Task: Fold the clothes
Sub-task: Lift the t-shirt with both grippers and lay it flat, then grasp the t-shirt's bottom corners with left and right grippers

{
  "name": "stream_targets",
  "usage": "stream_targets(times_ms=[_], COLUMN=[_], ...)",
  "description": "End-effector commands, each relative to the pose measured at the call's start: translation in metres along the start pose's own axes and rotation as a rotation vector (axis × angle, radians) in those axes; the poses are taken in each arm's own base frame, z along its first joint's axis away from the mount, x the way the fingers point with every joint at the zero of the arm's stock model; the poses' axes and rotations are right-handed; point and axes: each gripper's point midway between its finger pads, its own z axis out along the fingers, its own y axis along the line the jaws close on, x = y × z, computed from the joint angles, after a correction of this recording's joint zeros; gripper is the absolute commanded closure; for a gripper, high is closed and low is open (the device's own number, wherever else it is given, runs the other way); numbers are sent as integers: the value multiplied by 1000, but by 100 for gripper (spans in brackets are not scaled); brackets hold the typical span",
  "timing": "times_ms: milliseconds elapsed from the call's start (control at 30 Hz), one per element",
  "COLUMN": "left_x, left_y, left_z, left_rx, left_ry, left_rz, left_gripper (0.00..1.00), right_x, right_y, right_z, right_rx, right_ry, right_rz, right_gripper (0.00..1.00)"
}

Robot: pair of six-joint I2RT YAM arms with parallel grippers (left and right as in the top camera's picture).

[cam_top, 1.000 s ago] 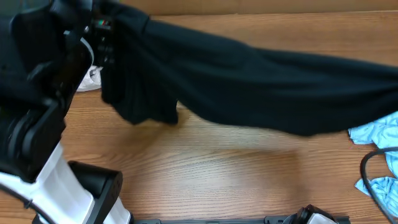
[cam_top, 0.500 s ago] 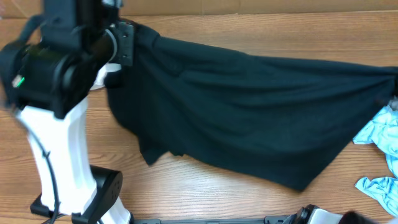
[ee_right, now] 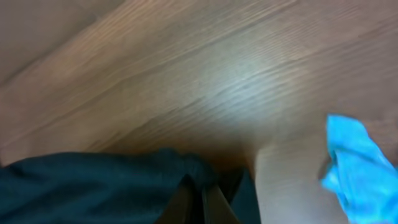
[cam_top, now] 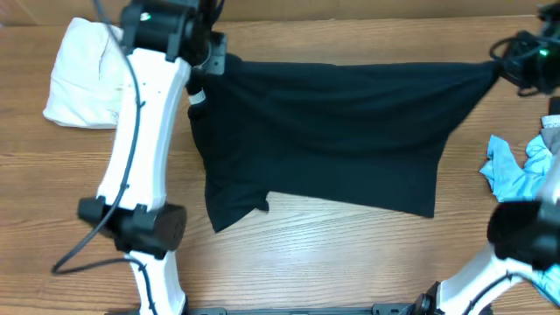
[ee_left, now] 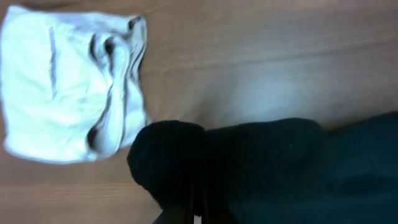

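Brown wood-grain table (cam_top: 332,262) underneath. Saw the large plain black fabric garment (cam_top: 332,131) spread wide over its far half, drawn taut along the top edge, lower part lying on the wood. Found the white left arm (cam_top: 140,149) rising from the near left edge towards the far side, with the left gripper (cam_top: 214,61) clamped tight on the garment's far left corner and cloth bunched around the fingertips. Found the right gripper (cam_top: 502,68) likewise pinched closed on the far right corner. Noted a folded off-white cloth garment (cam_top: 83,74) just left of the left gripper, and a crumpled light-blue cloth garment (cam_top: 512,171) near the black one's right side.
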Motion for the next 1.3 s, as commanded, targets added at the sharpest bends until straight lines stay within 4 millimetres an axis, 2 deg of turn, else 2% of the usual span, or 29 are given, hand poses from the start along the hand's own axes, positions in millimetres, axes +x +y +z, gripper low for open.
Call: stream_targets(times_ms=[0, 67, 100, 133, 167, 200, 233, 300, 367, 433, 567, 700, 800, 900, 933, 1067, 1167, 1267], left_x=[-11, -23, -29, -35, -41, -46, -50, -56, -60, -62, -57, -37, -15, 14, 22, 32, 45, 66], left_y=[-2, -8, -10, -12, -13, -14, -15, -15, -16, -19, -13, -4, 1, 4, 4, -15, -26, -28], left_z=[40, 61, 71, 80, 87, 91, 93, 89, 73, 51, -10, -65, -93, -103, -103, -100, -93, -79], left_rx=[-28, -25, -24, -22, -20, -17, -15, -9, 18, 61, 108, 132, 135, 127, 122, 227, 264, 244], left_ry=[-1, -31, -49, -67, -87, -103, -119, -143, -158, -168, -190, -194, -160, -74, -40, 13, 76, 162], left_rz=[-25, -33, -37, -42, -47, -53, -57, -62, -64, -64, -65, -64, -90, -104, -107, -83, -74, -66], left_gripper=[96, 96, 87, 59, 34, 3, 0, 0, 0, 0, 0, 0, 0, 0, 0, 0, 0, 0], right_x=[-14, -27, -32, -37, -41, -43, -45, -47, -45, -42, -33, -2, 29, 57, 60, 79, 102, 126], right_y=[-3, -3, -2, 0, 2, 4, 7, 12, 19, 26, 39, 49, 47, 36, 33, 33, 24, 12], right_z=[31, 54, 63, 70, 76, 79, 80, 76, 63, 44, -10, -69, -100, -121, -126, -142, -142, -130], right_rx=[4, -3, -8, -12, -16, -19, -26, -32, -52, -66, -73, -66, -35, 45, 61, 65, 101, 137], right_ry=[-7, -28, -40, -52, -63, -70, -78, -91, -89, -95, -141, -147, -116, -80, -89, -103, -76, -18], right_rz=[-20, -37, -46, -54, -63, -69, -76, -84, -79, -82, -71, -37, 3, 51, 58, 68, 81, 94], right_gripper=[96, 96, 92, 75, 49, 10, 0, 0, 0, 0, 0, 0, 0, 0, 0, 0, 0, 0])
